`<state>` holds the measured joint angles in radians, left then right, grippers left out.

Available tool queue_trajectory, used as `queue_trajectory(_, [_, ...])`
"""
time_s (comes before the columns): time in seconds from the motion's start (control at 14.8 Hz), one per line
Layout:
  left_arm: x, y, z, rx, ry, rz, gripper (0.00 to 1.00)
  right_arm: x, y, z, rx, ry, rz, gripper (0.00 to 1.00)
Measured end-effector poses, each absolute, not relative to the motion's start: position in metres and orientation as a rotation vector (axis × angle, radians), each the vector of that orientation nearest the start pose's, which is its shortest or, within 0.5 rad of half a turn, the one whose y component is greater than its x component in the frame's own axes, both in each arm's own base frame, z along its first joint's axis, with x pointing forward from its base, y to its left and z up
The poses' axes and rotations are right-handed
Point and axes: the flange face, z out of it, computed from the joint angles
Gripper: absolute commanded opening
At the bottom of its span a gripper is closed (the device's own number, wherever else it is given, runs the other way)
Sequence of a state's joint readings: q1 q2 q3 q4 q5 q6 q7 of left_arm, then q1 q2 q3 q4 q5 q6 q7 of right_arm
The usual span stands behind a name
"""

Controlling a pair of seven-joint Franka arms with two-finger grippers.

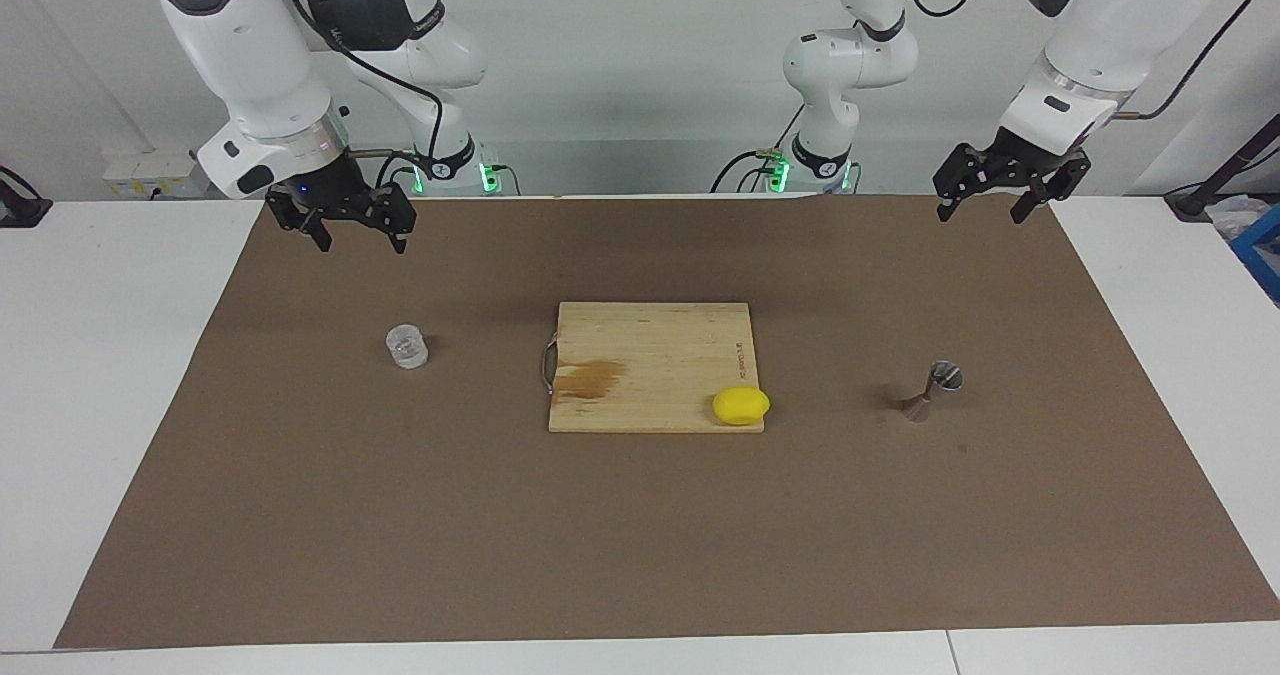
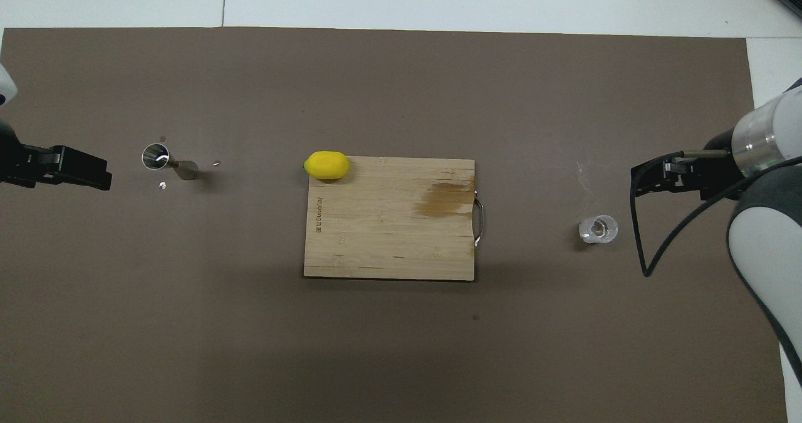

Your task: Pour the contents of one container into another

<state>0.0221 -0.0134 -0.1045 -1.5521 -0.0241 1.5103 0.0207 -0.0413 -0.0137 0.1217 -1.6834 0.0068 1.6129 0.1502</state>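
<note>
- Right tool (image 1: 355, 237): raised over the brown mat (image 1: 640, 555) at the right arm's end of the surface, fingers spread, holding nothing.
- Left tool (image 1: 983, 210): raised over the mat's edge at the left arm's end, fingers spread, empty; judged to be waiting.
- Glass cup (image 1: 407, 346): upright on the mat toward the right arm's end, nearer the robots than the spot under the right tool and well apart from that tool. Judged stiff, smooth, slippery and breakable, with weight low in its thick base; best taken across the side wall at mid-height.
- Cutting board (image 1: 650, 380): mid-surface, between cup and jigger, its handle toward the cup.
- Jigger (image 1: 932, 389): on the mat toward the left arm's end, well apart from the left tool. Judged light, rigid and easily tipped; the narrow waist is the natural hold.
- Lemon (image 1: 741, 405): on the board's corner farthest from the robots, toward the jigger.
</note>
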Motion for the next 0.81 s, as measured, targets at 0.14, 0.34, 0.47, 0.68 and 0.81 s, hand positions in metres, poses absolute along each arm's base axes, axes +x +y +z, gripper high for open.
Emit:
queue_trajectory(0.14, [0.542,-0.049,0.635,-3.158,0.170,0.046,1.00,0.548,0.047,0.582,-3.140,0.107,0.090,1.00])
queue_trajectory(0.34, [0.542,-0.054,0.635,-3.157,0.183,0.047,1.00,0.548,0.050,0.582,-3.141,0.096,0.090,1.00])
queue_trajectory(0.47, [0.541,-0.056,0.635,-3.157,0.190,0.049,1.00,0.548,0.052,0.582,-3.141,0.091,0.090,1.00])
queue_trajectory(0.68, [0.541,-0.060,0.634,-3.156,0.201,0.052,1.00,0.548,0.054,0.583,-3.141,0.086,0.089,1.00])
queue_trajectory(0.81, [0.541,-0.060,0.633,-3.156,0.202,0.055,1.00,0.548,0.054,0.583,-3.141,0.084,0.089,1.00])
